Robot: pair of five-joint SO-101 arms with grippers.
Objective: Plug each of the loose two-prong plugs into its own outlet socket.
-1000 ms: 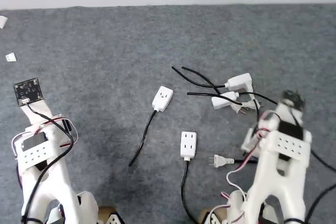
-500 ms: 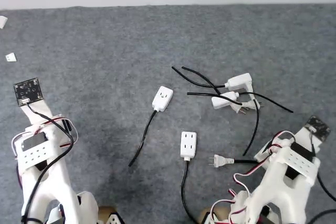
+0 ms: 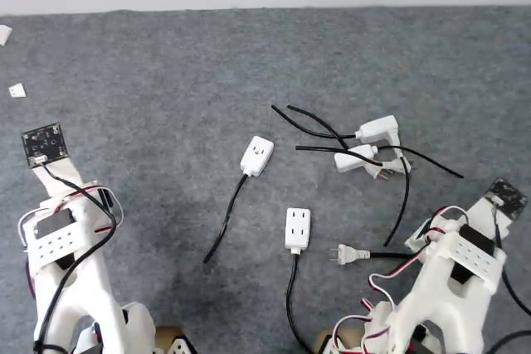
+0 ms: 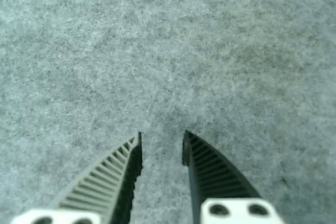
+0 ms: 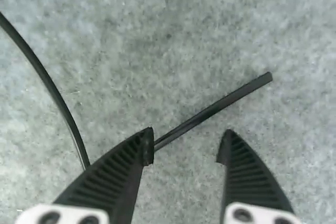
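Left arm: the left arm (image 3: 62, 242) stands at the bench's (image 3: 166, 64) near left corner, its wrist stretched toward the far edge, well apart from every plug and socket.
Left claw: the left claw (image 4: 161, 141) is parted only narrowly and holds nothing; its tips hang over bare grey bench.
Right arm: the right arm (image 3: 452, 263) is at the near right corner, its wrist angled outward to the right, near the plugs' trailing cords.
Right claw: the right claw (image 5: 188, 136) is partly open and empty. A black cord end (image 5: 220, 103) lies on the bench beneath it, slanting from beside one finger out past the gap. A second cord (image 5: 42, 72) curves past that finger's outer side.
Sockets: both are white, mid-bench, slots up. The far socket (image 3: 257, 156) lies tilted and the near socket (image 3: 297, 228) straight, each with a black cord trailing toward the near edge.
Plugs: the far plug (image 3: 377, 130) and middle plug (image 3: 355, 159) lie touching, right of the far socket. The small plug (image 3: 342, 254) lies just right of the near socket's cord, prongs pointing toward it, not touching.
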